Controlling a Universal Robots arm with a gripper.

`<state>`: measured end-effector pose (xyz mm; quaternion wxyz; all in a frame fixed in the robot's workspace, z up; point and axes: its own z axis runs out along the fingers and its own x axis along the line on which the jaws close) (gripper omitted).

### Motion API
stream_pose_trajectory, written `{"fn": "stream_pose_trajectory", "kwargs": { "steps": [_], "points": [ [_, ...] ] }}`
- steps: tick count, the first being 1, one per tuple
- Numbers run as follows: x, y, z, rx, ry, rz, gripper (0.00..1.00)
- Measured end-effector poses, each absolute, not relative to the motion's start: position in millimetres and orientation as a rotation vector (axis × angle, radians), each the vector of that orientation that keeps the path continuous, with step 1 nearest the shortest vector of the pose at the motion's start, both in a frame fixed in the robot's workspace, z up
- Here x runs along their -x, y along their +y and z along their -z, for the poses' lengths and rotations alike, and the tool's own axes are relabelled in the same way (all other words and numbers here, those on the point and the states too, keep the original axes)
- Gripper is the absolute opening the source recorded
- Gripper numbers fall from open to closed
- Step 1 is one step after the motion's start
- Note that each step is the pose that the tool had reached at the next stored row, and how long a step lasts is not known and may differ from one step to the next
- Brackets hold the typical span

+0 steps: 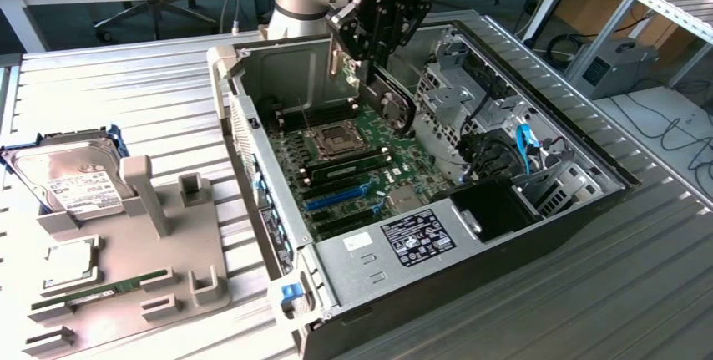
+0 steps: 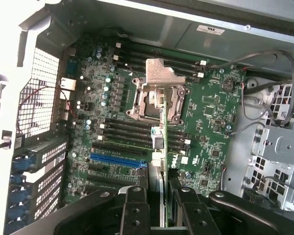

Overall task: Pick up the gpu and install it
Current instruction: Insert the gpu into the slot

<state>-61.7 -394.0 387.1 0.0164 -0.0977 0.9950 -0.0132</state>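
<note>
Centrally, toward the frame's top, the black two-fingered gripper [image 1: 371,72] clenches the thin black-and-green gpu card [image 1: 395,103] edge-down over the green motherboard [image 1: 403,162], presumably aligning connector with slot.

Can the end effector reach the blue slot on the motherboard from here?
Probably yes: the case is open, the end effector hangs over the motherboard holding the gpu, and nothing covers the blue slot.

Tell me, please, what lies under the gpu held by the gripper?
Under the gpu, held on edge in the gripper, lies the motherboard in the open case, with its CPU socket and blue slot. The card's edge covers a thin strip of board.
</note>
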Motion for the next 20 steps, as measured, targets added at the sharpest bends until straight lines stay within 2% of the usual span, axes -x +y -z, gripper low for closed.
{"fn": "stream_pose_trajectory", "kwargs": {
  "steps": [13, 20],
  "points": [
    [61.7, -394.0, -387.1, 0.383, 3.084, 0.04, 0.27],
    [61.7, -394.0, -387.1, 0.725, 3.02, 0.033, 0.27]
  ]
}}
